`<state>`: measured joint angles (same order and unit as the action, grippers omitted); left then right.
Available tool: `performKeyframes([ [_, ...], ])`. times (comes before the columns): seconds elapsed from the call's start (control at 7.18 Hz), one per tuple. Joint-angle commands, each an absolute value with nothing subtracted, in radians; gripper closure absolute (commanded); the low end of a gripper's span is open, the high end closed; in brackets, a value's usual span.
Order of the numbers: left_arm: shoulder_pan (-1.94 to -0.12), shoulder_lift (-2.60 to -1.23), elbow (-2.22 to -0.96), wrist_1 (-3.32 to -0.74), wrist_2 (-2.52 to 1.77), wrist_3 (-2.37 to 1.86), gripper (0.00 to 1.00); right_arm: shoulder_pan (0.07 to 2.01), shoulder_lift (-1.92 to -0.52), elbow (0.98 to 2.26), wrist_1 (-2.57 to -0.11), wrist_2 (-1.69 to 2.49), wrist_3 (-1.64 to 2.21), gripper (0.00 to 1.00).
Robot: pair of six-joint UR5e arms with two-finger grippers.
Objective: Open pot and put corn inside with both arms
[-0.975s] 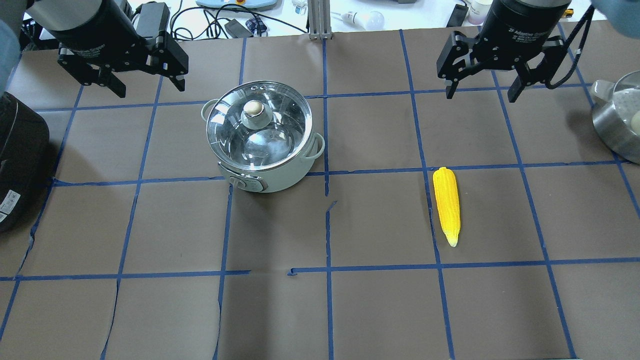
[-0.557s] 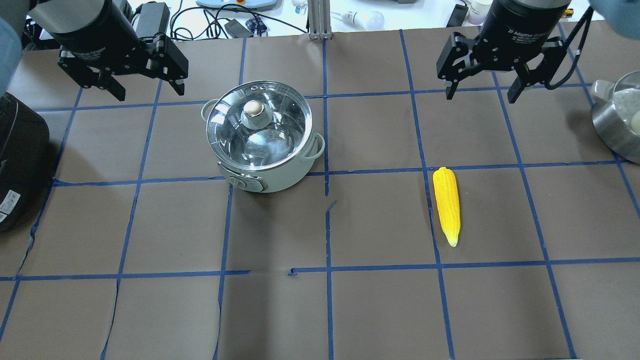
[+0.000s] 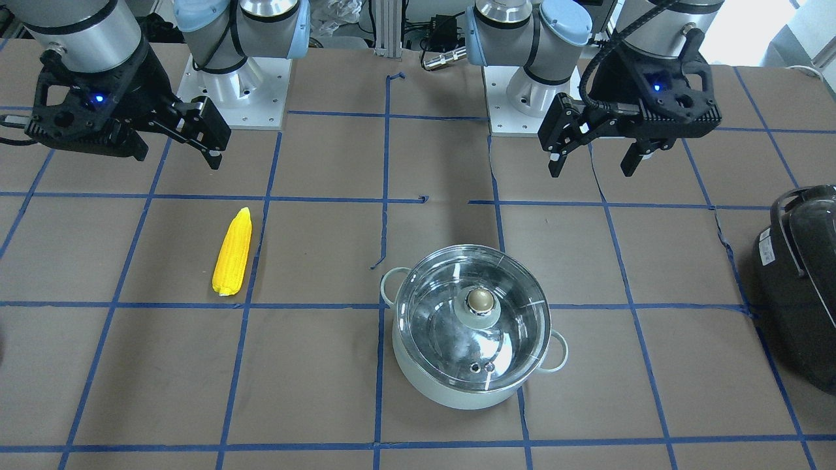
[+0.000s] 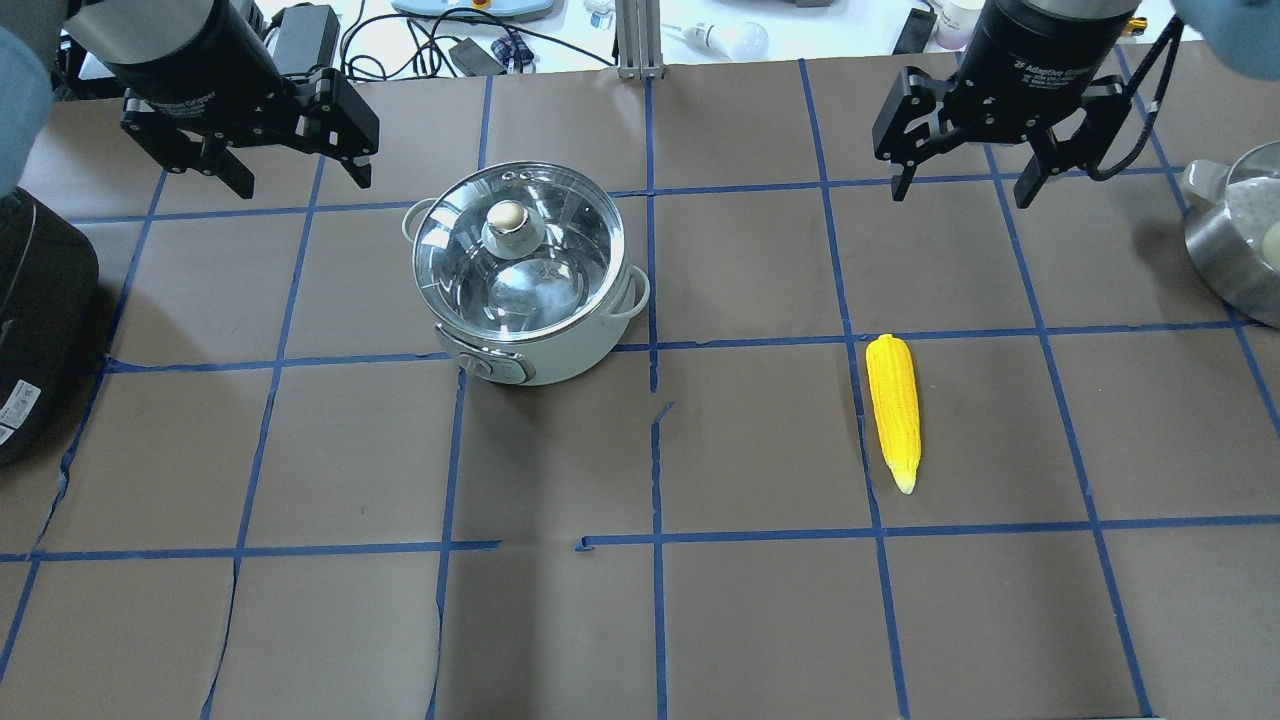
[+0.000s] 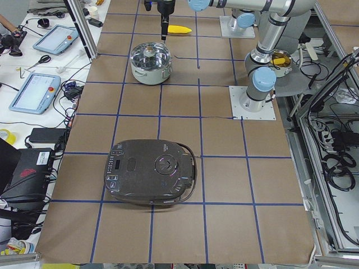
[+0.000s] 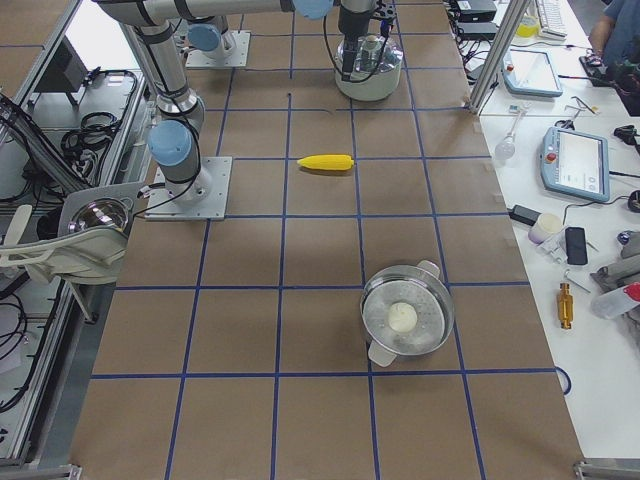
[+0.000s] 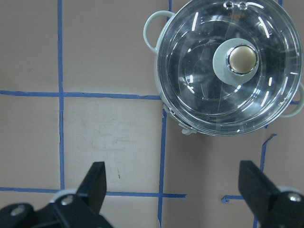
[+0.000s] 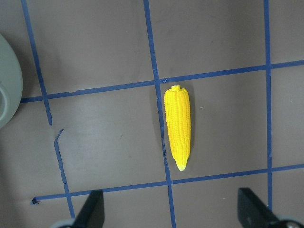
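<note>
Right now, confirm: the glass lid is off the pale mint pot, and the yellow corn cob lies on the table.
Wrong: the clear glass lid sits on the pale mint pot, per the overhead view. The yellow corn cob does lie on the table.

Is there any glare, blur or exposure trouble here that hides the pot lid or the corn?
Overhead exterior: the lid mirrors the room in pale patches, yet its knob reads clearly. Left wrist-mounted: only thin streak highlights on the glass, sharp focus. Right wrist-mounted: the corn is crisp and evenly lit. Side views: both things are small, detail is lost.
</note>
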<state>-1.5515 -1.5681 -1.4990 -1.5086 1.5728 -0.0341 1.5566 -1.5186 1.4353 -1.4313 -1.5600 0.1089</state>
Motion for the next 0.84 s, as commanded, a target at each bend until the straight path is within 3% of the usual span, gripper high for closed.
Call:
performKeyframes([
  [0.0, -1.551, -1.589, -1.482, -1.506, 1.580, -0.040, 0.00, 1.557, -1.516, 1.436, -1.433, -1.560, 0.109, 0.00],
  [0.7, -1.552, -1.598, -1.483, -1.506, 1.575, -0.040, 0.00, 1.554, -1.516, 1.436, -1.436, -1.562, 0.110, 0.00],
])
